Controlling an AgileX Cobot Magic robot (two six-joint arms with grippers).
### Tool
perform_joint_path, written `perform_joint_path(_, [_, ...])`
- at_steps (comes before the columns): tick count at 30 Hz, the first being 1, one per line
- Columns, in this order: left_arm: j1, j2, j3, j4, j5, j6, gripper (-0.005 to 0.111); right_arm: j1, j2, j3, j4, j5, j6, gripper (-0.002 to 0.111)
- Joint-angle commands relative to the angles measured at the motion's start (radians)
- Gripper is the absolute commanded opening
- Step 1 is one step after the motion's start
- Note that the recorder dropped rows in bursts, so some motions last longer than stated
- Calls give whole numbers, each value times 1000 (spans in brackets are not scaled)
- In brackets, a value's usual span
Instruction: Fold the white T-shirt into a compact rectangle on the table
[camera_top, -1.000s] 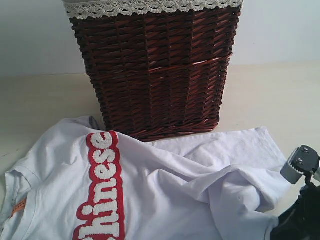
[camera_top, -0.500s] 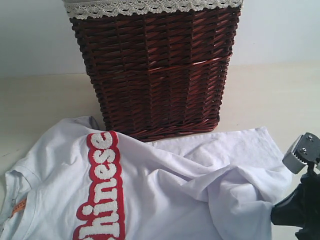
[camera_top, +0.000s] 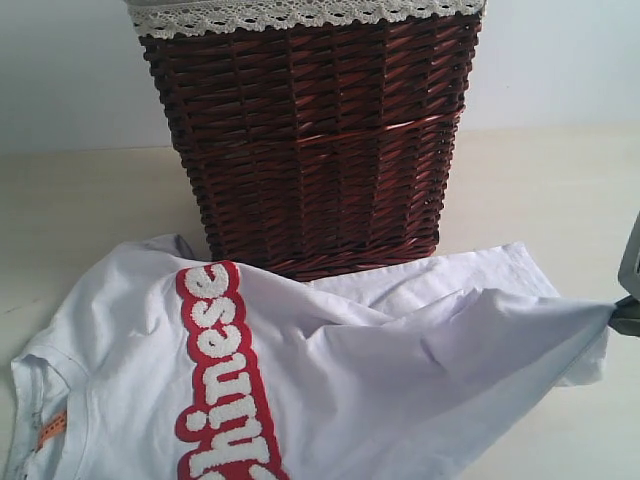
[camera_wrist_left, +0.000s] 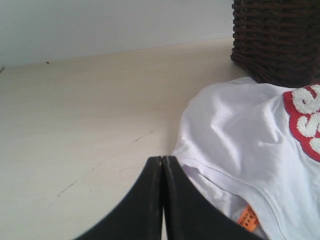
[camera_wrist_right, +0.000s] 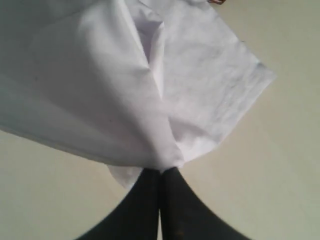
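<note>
1. At the right edge of the exterior frame, the right gripper (camera_top: 628, 312) is clamped on a pinch of the white T-shirt (camera_top: 330, 380) near its hem. The right wrist view shows cloth gathered into the pressed-together jaws.
2. From that pinch the fabric runs as a taut, lifted sheet toward the chest, probably to draw the rumpled lower part flat before any fold.
3. Across the lower half of the frame the shirt lies face up on the table (camera_top: 540, 190). Its red band (camera_top: 225, 380) of fuzzy letters sits at lower left, and its far edge lies right by the wicker basket (camera_top: 310, 140) at upper centre.
4. The left gripper (camera_wrist_left: 162, 161) has its jaws pressed together with no cloth visible between them. It hovers well above the table, with the collar and the orange neck tag (camera_wrist_left: 246, 218) in its wrist view; it touches no fabric.
5. Folding proper seems not yet begun, since the shirt is spread out with no folded layers showing.
</note>
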Motion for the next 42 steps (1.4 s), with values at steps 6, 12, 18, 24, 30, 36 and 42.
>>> perform_joint_path(6, [-3,-5,-2,-6,-10,2,0,-5,-15,-21,-248,464,-171,0])
perform_joint_path(12, [-3,-5,-2,-6,-10,2,0,-5,-14,-21,-277,651,-191,0])
perform_joint_path(18, [-3,-5,-2,-6,-10,2,0,-5,-14,-18,-181,651,-166,5])
perform_joint_path(24, [-3,-5,-2,-6,-10,2,0,-5,-14,-18,30,554,-136,38])
perform_joint_path(30, [-3,-5,-2,-6,-10,2,0,-5,-39,-29,72,297,14,42])
perform_joint_path(36, [-3,-5,-2,-6,-10,2,0,-95,121,-14,-245,457,73,42])
perform_joint_path(42, [-3,-5,-2,-6,-10,2,0,-97,247,-14,-239,581,-49,42])
